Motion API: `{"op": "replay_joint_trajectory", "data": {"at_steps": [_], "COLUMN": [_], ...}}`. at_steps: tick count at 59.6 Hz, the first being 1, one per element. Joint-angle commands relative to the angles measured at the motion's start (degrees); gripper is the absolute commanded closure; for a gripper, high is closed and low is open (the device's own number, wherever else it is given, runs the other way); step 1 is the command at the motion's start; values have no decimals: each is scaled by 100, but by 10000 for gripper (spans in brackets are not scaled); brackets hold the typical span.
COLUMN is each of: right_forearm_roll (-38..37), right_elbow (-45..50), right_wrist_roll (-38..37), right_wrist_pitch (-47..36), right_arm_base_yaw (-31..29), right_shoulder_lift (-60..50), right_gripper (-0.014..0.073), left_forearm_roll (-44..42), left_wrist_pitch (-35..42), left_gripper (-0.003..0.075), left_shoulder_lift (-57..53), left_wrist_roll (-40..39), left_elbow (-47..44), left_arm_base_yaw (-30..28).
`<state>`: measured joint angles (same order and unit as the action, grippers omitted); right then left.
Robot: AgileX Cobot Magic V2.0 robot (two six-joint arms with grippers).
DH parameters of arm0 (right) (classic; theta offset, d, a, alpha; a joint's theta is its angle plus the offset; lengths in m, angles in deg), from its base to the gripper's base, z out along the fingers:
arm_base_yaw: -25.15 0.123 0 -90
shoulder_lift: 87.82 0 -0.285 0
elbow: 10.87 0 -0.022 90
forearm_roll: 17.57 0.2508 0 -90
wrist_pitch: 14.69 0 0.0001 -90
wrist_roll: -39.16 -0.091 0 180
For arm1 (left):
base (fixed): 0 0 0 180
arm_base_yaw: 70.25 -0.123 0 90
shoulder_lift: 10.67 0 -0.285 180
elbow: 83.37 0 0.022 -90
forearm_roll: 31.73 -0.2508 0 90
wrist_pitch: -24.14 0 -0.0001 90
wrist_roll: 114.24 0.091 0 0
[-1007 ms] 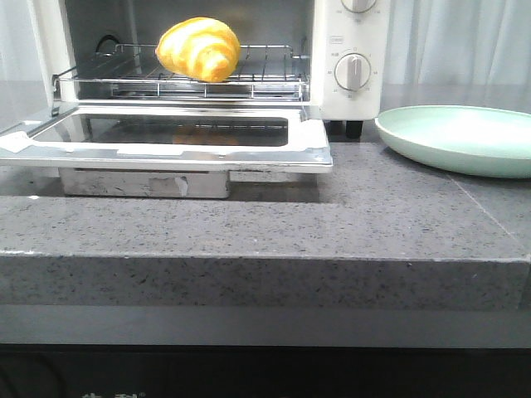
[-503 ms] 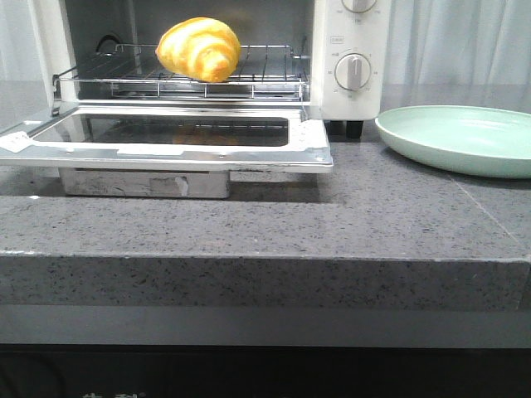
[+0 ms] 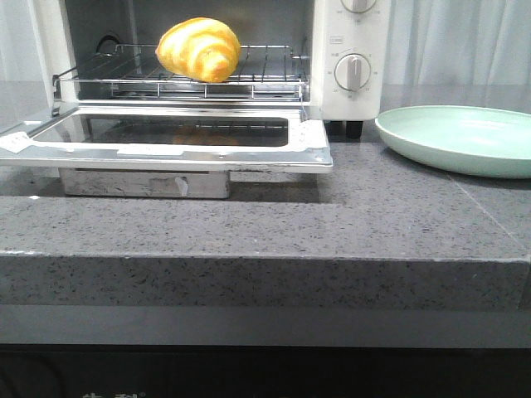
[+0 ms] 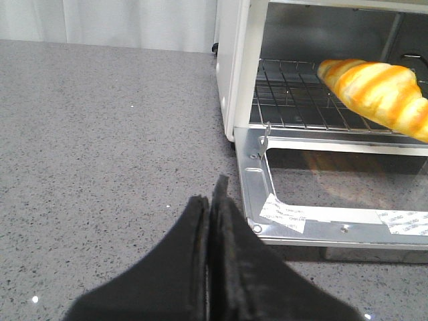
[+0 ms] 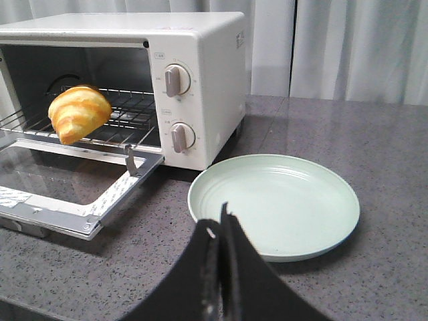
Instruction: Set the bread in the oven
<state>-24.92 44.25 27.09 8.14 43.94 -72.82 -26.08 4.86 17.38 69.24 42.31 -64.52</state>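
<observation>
A glossy golden-yellow croissant-shaped bread (image 3: 199,49) lies on the metal wire rack (image 3: 265,73) inside the white countertop toaster oven (image 5: 207,80), so the placing looks done. Its glass door (image 3: 178,137) hangs open, flat over the grey speckled tabletop (image 3: 332,224). A pale green round plate (image 5: 274,200) sits bare beside the oven. The left claw (image 4: 208,207) and right claw (image 5: 217,231) are pressed closed, holding nothing, well clear of the oven

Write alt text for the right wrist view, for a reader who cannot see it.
A golden bread roll sits on the wire rack inside a white toaster oven whose glass door hangs open and flat. Beside the oven, an empty pale green plate rests on the grey stone counter. The right gripper, shut and empty, shows in the foreground.
</observation>
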Motion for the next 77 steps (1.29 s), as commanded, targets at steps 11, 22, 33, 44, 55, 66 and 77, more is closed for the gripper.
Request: {"op": "replay_joint_trajectory", "data": {"at_steps": [11,22,33,44,55,66,77], "right_forearm_roll": [-91,-91,-91,-91,-91,-91,-91], "right_elbow": [-127,-127,-127,-127,-127,-127,-127], "right_wrist_roll": [-11,-11,-11,-11,-11,-11,-11], "right_wrist_pitch": [-542,-542,-542,-542,-542,-542,-539], "right_arm_base_yaw": [-43,-43,-43,-43,-43,-43,-43], "right_shoulder_lift": [55,55,55,55,55,55,55], "right_gripper": [655,655,655,655,655,655,655], "left_forearm_roll": [61,61,61,-111,-121,-135,-135], "left_wrist_pitch": [429,429,429,464,464,649,1375], "left_gripper": [741,741,741,741,741,741,741], "left_shoulder_lift": [38,38,38,-302,-1512,-2115,-2164], "left_wrist_roll": [-16,-16,-16,-16,-16,-16,-16], "left_elbow": [148,148,148,-83,-869,-1626,-2363], "left_arm_base_yaw": [0,0,0,-26,-219,-360,-358]}}
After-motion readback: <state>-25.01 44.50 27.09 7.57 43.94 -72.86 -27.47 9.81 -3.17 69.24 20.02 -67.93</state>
